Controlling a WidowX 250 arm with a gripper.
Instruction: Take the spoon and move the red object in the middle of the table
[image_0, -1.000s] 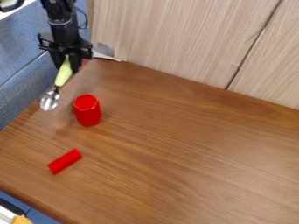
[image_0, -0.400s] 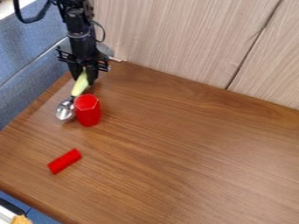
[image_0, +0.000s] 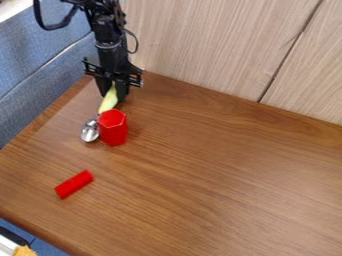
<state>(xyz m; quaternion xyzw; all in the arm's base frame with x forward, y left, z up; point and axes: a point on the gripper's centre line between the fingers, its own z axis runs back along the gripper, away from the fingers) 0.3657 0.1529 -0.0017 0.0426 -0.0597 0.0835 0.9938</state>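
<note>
The black gripper (image_0: 115, 93) hangs at the upper left of the table, behind the upright red hexagonal block (image_0: 113, 129). It is shut on the pale green handle of the spoon (image_0: 90, 131), whose metal bowl points down and to the left. The bowl is right beside the block's left side, and the block covers part of the spoon's neck. Nearer the front left, a small red cylinder (image_0: 74, 184) lies on its side on the wooden table (image_0: 220, 170).
A wooden panel wall (image_0: 207, 45) runs along the table's back edge. Blue fabric (image_0: 40, 65) borders the left side. Past the front left edge, a white and orange item (image_0: 20, 249) shows at the corner.
The gripper and spoon have moved right and slightly toward the front. Between the last two frames, the hexagonal block has shifted a little to the right. The small cylinder has stayed put.
</note>
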